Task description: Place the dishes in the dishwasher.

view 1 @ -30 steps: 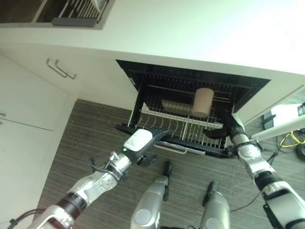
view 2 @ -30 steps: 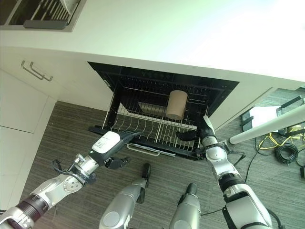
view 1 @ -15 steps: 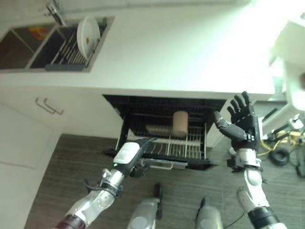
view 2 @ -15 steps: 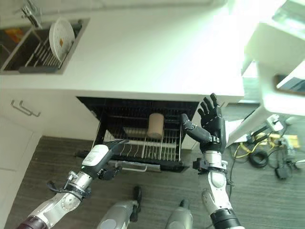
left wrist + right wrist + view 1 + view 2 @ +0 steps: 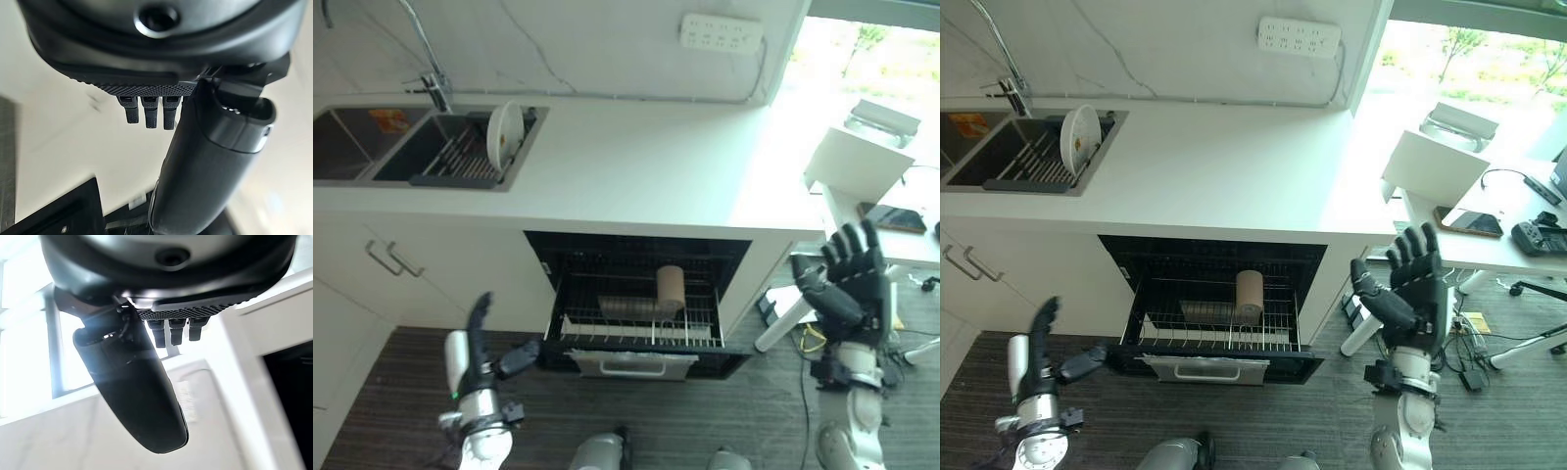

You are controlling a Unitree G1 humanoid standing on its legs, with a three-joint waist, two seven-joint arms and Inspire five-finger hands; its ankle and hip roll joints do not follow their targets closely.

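White countertop (image 5: 1234, 166) running along the wall, sink (image 5: 999, 157) set into its left end, white plate (image 5: 1080, 137) upright in the dish rack (image 5: 1033, 162) inside it, pulled-out dishwasher rack (image 5: 1224, 333) below the countertop, brown cup (image 5: 1250, 292) and grey tray (image 5: 1205, 311) on it

White ran across the countertop (image 5: 1224, 157), and white again on the cabinet fronts (image 5: 411, 274) and the plate (image 5: 1080, 139) standing in the dark grey sink rack (image 5: 1028, 162). The dishwasher (image 5: 1219, 304) gaped black inside, its rack (image 5: 1219, 333) a silvery wire grid, with a tan-brown cup (image 5: 1250, 294) in it. The floor (image 5: 1263, 411) showed dark brown with fine stripes. The left hand (image 5: 475, 348) was dark with a white back, and the right hand (image 5: 1410, 294) was black on its palm side.
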